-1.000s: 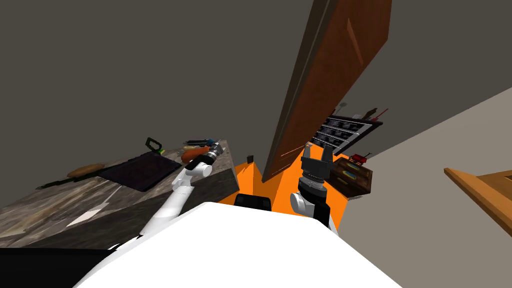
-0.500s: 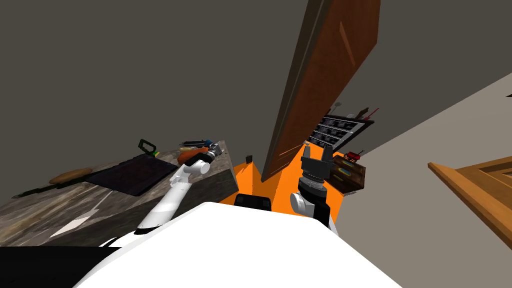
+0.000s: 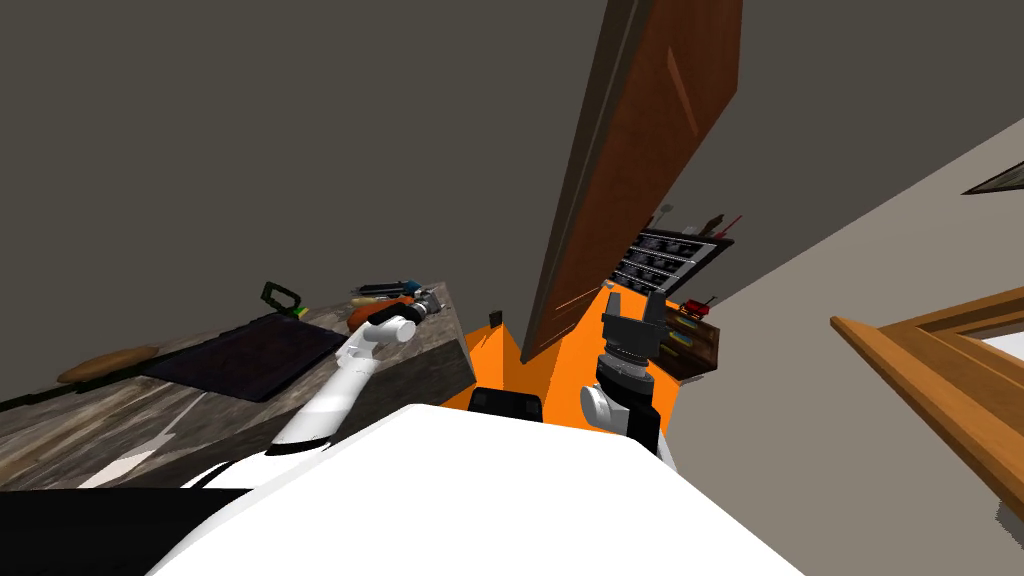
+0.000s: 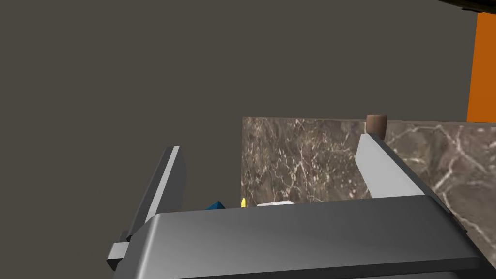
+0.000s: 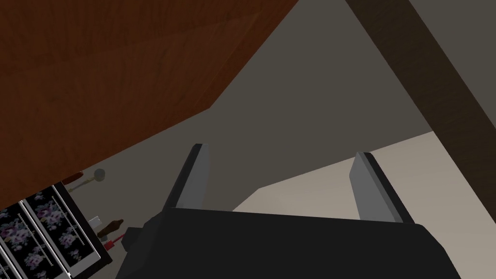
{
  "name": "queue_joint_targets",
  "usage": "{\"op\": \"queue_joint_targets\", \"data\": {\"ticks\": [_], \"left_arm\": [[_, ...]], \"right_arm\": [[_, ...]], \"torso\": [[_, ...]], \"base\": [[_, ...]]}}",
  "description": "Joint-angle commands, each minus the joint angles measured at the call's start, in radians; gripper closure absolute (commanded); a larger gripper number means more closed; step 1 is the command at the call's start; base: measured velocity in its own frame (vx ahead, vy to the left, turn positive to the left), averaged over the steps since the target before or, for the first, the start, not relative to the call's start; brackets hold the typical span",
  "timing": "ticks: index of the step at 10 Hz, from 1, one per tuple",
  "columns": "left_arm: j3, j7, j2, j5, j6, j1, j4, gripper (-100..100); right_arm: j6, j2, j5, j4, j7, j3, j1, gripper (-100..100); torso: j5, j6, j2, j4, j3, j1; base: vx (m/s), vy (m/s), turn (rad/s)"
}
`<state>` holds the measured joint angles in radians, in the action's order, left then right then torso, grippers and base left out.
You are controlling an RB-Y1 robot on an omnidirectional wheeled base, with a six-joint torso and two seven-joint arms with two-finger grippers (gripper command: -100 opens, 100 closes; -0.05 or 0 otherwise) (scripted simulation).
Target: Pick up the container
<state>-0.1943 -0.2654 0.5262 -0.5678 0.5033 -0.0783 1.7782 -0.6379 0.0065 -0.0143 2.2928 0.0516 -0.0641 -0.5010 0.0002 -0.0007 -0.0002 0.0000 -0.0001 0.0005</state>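
The left end effector (image 3: 428, 300) is being held spread over the marbled bench (image 3: 120, 430) — the orange container (image 3: 357, 318) is being half-covered by its forearm, just beside it; the right end effector (image 3: 630, 300) is likewise being held spread.

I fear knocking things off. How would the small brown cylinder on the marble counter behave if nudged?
The brown cylinder stands upright and looks squat, so it would probably slide rather than tip. It seems near the edge of the marble counter, so pushing might send it off.
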Motion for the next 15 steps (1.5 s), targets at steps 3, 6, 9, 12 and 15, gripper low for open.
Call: {"op": "queue_joint_targets", "data": {"ticks": [3, 6, 9, 12, 15], "left_arm": [[-0.018, -0.045, 0.058, -0.059, 0.111, 0.034, -0.075, -100], [-0.025, -0.066, 0.085, -0.087, 0.196, 0.049, -0.113, -100], [-0.031, -0.086, 0.112, -0.115, 0.260, 0.063, -0.150, -100], [-0.041, -0.125, 0.164, -0.169, 0.353, 0.089, -0.223, -100], [-0.045, -0.143, 0.190, -0.195, 0.436, 0.100, -0.258, -100]], "right_arm": [[0.000, 0.000, 0.000, 0.000, 0.000, 0.000, 0.000, 0], [0.000, 0.000, 0.000, 0.000, 0.000, 0.000, 0.000, 0], [0.000, 0.000, 0.000, 0.000, 0.000, 0.000, 0.000, 0], [0.000, 0.000, 0.000, 0.000, 0.000, 0.000, 0.000, 0], [0.000, 0.000, 0.000, 0.000, 0.000, 0.000, 0.000, 0]], "torso": [[0.000, 0.000, 0.000, 0.000, 0.000, 0.000], [0.000, 0.000, 0.000, 0.000, 0.000, 0.000], [0.000, 0.000, 0.000, 0.000, 0.000, 0.000], [0.000, 0.000, -0.001, 0.000, 0.000, 0.000], [0.000, 0.000, -0.001, 0.000, 0.000, 0.001]], "base": [[0.003, 0.005, -0.093], [0.005, 0.009, -0.060], [0.004, 0.005, -0.056], [0.009, 0.011, -0.083], [0.011, 0.013, -0.062]]}}
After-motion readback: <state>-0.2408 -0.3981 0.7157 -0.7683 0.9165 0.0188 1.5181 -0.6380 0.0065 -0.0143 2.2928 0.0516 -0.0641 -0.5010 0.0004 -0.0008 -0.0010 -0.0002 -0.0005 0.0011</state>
